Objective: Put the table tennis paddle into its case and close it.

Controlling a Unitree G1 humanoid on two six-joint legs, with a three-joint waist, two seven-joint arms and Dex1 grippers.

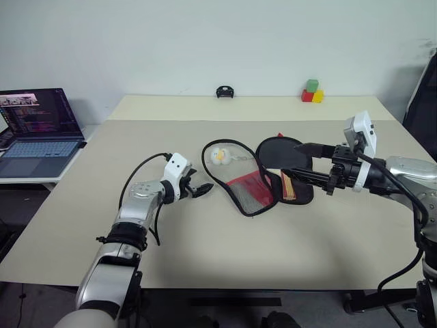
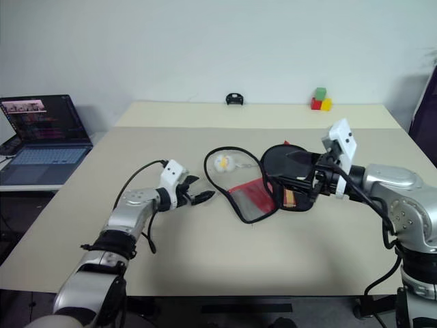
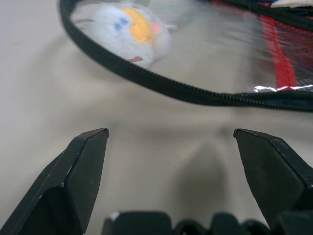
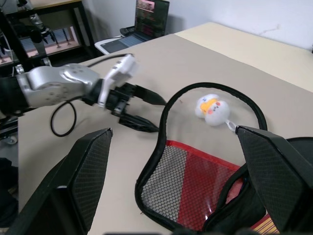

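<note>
Fingers (image 3: 83, 171) apart — zip rim (image 3: 195, 90) beyond

The table tennis paddle (image 1: 289, 186) lies uncovered on the open case (image 1: 273, 174), black face up, its red-and-wood handle toward the front. The right hand (image 1: 304, 162) covers part of the paddle's black face. A small dark object (image 1: 224, 91) at the table's (image 1: 205, 232) far edge is too small to identify.
</note>
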